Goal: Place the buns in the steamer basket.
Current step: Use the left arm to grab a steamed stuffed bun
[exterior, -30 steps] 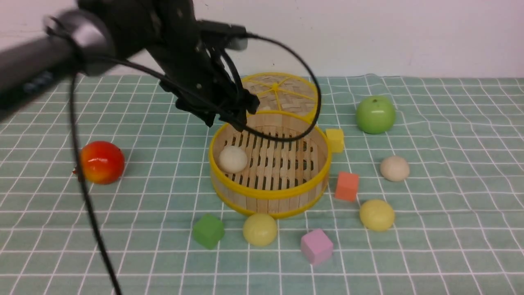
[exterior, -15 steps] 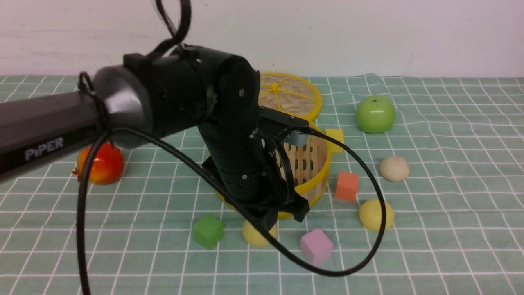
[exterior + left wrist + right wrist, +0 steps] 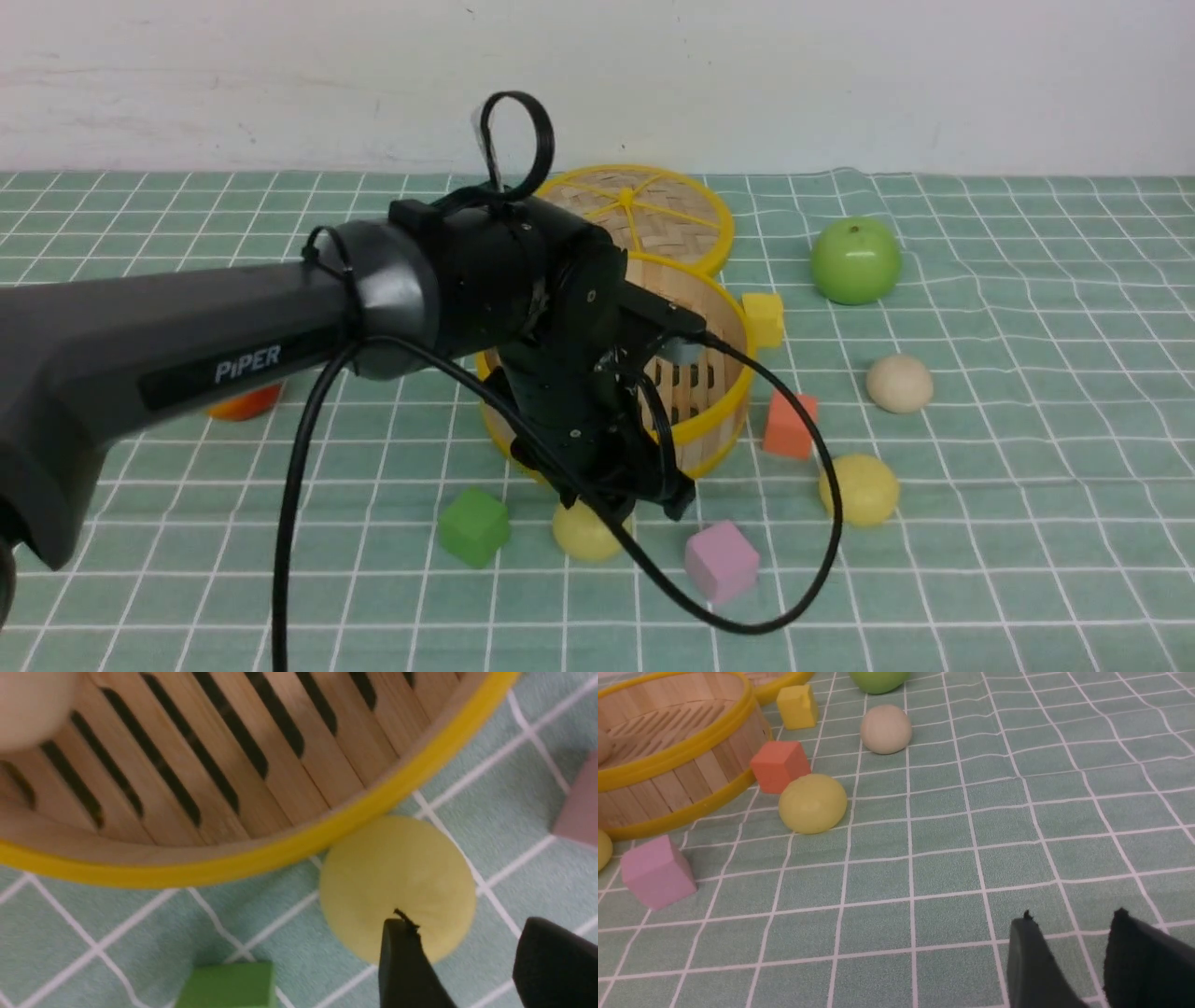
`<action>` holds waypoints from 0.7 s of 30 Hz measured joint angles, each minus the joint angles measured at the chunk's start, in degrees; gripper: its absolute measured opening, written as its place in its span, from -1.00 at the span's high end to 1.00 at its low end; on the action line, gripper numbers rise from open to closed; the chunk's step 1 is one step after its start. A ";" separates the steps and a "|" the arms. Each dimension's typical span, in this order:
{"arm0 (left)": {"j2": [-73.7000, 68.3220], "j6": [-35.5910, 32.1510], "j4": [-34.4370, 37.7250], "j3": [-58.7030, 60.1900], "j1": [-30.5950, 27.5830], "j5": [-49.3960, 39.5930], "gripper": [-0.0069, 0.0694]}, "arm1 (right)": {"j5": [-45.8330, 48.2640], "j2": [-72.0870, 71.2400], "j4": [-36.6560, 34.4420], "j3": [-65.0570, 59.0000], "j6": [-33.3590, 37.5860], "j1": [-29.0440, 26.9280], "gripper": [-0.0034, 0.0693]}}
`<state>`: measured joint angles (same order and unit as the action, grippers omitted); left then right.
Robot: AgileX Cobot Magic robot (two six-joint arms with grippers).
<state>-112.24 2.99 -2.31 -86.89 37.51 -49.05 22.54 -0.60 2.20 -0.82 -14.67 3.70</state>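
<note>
The steamer basket [image 3: 714, 425] stands mid-table, its near side hidden behind my left arm. One cream bun [image 3: 28, 704] lies inside it. A pale yellow bun [image 3: 579, 534] sits on the cloth against the basket's front wall. My left gripper [image 3: 639, 504] hangs open just above this bun [image 3: 397, 882], one finger [image 3: 402, 961] over its edge, nothing between the jaws. Another yellow bun [image 3: 859, 490] and a cream bun [image 3: 899, 383] lie right of the basket. My right gripper [image 3: 1073, 917] is open over bare cloth, well away from those two buns [image 3: 812, 803].
The woven lid [image 3: 653, 210] leans behind the basket. Cubes lie around it: green [image 3: 474, 527], pink [image 3: 721, 560], orange [image 3: 792, 425], yellow [image 3: 764, 317]. A green apple [image 3: 856, 261] sits far right; a red pomegranate [image 3: 245, 403] peeks from under my left arm.
My left arm swung from above the basket's back rim down to its front, now low over the yellow bun. The cream bun stays in the basket.
</note>
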 joint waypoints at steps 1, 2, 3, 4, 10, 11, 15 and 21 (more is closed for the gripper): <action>0.00 0.65 -0.80 0.00 0.00 0.41 -0.03 | 0.00 0.00 0.00 0.00 0.00 0.00 0.25; 0.00 0.89 -1.15 0.00 0.00 0.54 -0.03 | 0.00 0.00 0.00 0.00 0.00 0.00 0.25; -0.20 1.34 -1.49 0.00 0.00 0.61 -0.03 | 0.00 0.00 0.00 0.00 0.00 0.00 0.25; -0.32 1.61 -1.57 0.00 -0.09 0.66 -0.03 | 0.00 0.00 0.00 0.00 0.00 0.00 0.25; -2.01 2.67 -1.20 0.00 -0.18 0.86 -0.03 | 0.00 0.00 0.04 0.00 0.00 0.00 0.25; -2.17 2.71 -1.20 0.00 -0.18 1.29 -0.03 | 0.00 0.00 0.04 0.00 0.00 0.00 0.25; -2.21 2.74 -1.61 0.00 -0.18 2.17 -0.03 | 0.00 0.00 -0.02 0.00 0.00 0.00 0.25; -2.21 2.78 -1.73 0.00 -0.18 2.39 -0.02 | 0.00 0.00 -0.02 0.00 0.00 0.00 0.25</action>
<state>-114.46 5.77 -4.05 -86.89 37.33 -46.66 22.54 -0.60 2.18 -0.82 -14.67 3.70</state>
